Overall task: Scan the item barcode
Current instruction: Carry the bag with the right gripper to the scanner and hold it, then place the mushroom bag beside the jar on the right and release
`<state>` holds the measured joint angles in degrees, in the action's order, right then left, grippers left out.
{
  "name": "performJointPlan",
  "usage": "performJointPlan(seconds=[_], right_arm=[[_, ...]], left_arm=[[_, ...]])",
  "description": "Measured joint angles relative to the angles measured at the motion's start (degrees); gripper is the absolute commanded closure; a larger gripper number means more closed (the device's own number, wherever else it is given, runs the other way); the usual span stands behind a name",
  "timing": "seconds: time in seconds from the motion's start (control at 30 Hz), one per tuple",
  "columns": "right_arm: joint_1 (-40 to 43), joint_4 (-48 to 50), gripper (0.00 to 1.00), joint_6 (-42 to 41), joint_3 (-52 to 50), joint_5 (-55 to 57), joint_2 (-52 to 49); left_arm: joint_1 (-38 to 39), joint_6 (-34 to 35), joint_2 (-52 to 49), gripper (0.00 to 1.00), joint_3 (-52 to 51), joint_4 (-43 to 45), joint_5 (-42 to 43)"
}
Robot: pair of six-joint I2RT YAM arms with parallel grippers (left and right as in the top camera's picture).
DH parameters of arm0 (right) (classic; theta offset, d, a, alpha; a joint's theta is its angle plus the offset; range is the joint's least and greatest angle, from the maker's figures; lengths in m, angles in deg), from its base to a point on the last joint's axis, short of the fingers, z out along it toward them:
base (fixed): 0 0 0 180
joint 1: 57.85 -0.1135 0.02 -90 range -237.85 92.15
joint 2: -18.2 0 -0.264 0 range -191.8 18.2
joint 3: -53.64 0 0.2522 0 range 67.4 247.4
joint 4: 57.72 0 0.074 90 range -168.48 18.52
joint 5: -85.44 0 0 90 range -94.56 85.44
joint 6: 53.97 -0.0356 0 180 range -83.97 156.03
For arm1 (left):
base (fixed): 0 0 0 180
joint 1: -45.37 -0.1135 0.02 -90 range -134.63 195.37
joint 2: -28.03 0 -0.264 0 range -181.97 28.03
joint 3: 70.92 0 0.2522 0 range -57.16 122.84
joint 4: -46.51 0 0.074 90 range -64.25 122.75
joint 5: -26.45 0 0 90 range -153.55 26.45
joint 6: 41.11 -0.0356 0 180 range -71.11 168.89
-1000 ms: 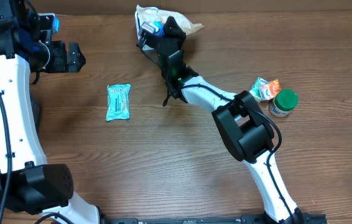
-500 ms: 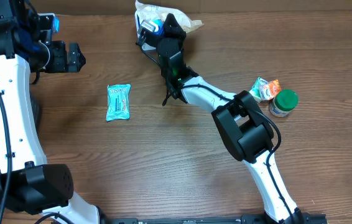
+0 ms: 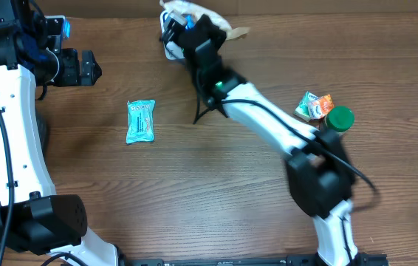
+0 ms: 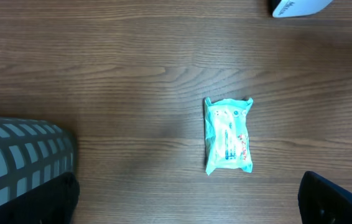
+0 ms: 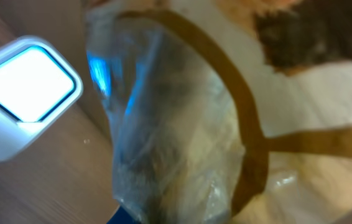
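Where overhead hides it under the arm, the right wrist view gives you the scanner (image 5: 25,93), window lit, just left of the right gripper (image 3: 182,30). Jaws pressed together, pinching the clear bag (image 5: 176,143). Left gripper (image 3: 89,68) spread wide, empty; teal pouch (image 4: 228,135) lies ahead of it. Since the last frame, the right arm has lifted a little.

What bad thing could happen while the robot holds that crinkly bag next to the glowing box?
The plastic bag in the right gripper is crumpled and shiny, and no barcode shows facing the scanner, so the scan might miss. The thin bag could also slip from the pinch. The right arm's elbow sits close to the green-lidded jar and might knock it over.
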<state>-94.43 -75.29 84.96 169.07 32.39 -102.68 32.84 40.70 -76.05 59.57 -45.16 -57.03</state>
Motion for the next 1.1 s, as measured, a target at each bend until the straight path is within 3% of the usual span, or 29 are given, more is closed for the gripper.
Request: performJointPlan(seconds=[0.23, 0.37, 0.5, 0.67, 0.93, 1.03, 1.1], right_arm=[[1.2, -37.3, 0.96, -27.8, 0.9, -14.9, 21.3], [6.6, -55.3, 0.96, -38.5, 1.1, -27.0, 25.9], [13.5, -68.1, 0.96, -42.9, -0.2, -34.8, 24.9], [20.0, -67.9, 0.96, -44.9, -6.1, -39.1, 21.4], [26.1, -55.7, 0.96, -45.7, -20.0, -36.3, 15.8], [27.8, -54.0, 0.87, -45.7, -23.7, -31.4, 15.0], [28.5, -53.5, 0.75, -46.0, -24.4, -28.5, 15.0]], left_arm=[[0.0, 0.0, 0.0, 0.01, 0.0, 0.0, 0.0], [0.0, 0.0, 0.0, 0.01, 0.0, -0.1, 0.0], [0.0, 0.0, 0.0, 0.00, 0.0, -0.1, 0.0], [0.0, 0.0, 0.0, 0.00, 0.0, 0.0, 0.0], [0.0, 0.0, 0.0, 0.00, 0.0, 0.0, 0.0], [0.0, 0.0, 0.0, 0.00, 0.0, -0.1, 0.0], [0.0, 0.0, 0.0, 0.01, 0.0, -0.1, 0.0]])
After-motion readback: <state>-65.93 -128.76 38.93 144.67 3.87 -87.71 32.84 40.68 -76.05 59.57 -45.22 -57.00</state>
